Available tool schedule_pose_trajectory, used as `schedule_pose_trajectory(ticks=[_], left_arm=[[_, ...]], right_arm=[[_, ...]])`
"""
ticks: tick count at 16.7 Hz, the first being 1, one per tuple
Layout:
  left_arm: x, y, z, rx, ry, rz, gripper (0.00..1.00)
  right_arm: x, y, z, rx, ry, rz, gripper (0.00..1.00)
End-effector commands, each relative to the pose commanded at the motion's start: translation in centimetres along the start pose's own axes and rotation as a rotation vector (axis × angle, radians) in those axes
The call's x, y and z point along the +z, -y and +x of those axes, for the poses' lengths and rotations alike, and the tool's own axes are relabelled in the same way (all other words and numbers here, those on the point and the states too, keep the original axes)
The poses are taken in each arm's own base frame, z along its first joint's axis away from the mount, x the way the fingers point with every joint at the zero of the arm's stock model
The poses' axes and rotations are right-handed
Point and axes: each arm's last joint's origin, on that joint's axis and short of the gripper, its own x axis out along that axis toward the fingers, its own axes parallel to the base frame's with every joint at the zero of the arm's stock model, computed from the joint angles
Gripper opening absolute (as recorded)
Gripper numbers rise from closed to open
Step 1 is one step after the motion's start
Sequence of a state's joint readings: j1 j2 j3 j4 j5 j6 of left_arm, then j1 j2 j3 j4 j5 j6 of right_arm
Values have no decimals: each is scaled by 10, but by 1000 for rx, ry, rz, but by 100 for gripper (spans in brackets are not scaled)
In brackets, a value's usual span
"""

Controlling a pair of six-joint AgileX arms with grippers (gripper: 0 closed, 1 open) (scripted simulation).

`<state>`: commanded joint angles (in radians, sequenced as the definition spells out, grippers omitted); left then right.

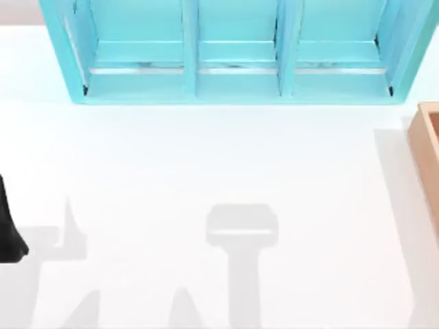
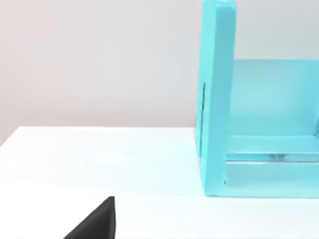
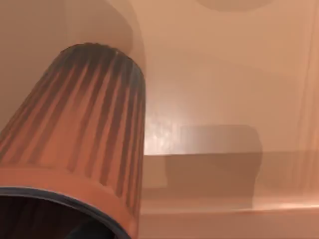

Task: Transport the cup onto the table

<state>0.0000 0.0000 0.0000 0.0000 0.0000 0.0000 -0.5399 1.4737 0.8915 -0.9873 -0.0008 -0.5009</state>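
Right gripper state cannot be told, as no part of it is seen; its wrist camera is directed at the cup [image 3: 82, 144] from very close range. Directly ahead of that gripper, the ribbed, tapered cup is seen tilted, its dark rim nearest the camera and its narrower base farther off. Around the cup, tan walls and a tan floor are shown, so it is judged that the cup is inside the tan wooden box [image 1: 426, 154] at the right edge of the table [image 1: 206, 171], and that the gripper is lowered there for a grasp. Whether the cup is gripped cannot be determined. Transport onto the white table is judged not yet done. A teal shelf unit [image 1: 236, 51] stands at the far side. At the table's left edge, the left arm [image 1: 8, 229] is parked.
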Motion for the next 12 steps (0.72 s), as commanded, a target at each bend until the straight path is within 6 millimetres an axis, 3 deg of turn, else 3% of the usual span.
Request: schedule_pose_trajectory(ticks=[3, 7, 12], left_arm=[[0, 0, 0, 0, 0, 0, 100], [0, 0, 0, 0, 0, 0, 100], [0, 0, 0, 0, 0, 0, 100]], right_arm=[[-4, -1, 18, 2, -4, 0, 100], [-4, -1, 20, 2, -5, 0, 100], [-4, -1, 20, 2, -5, 0, 62]])
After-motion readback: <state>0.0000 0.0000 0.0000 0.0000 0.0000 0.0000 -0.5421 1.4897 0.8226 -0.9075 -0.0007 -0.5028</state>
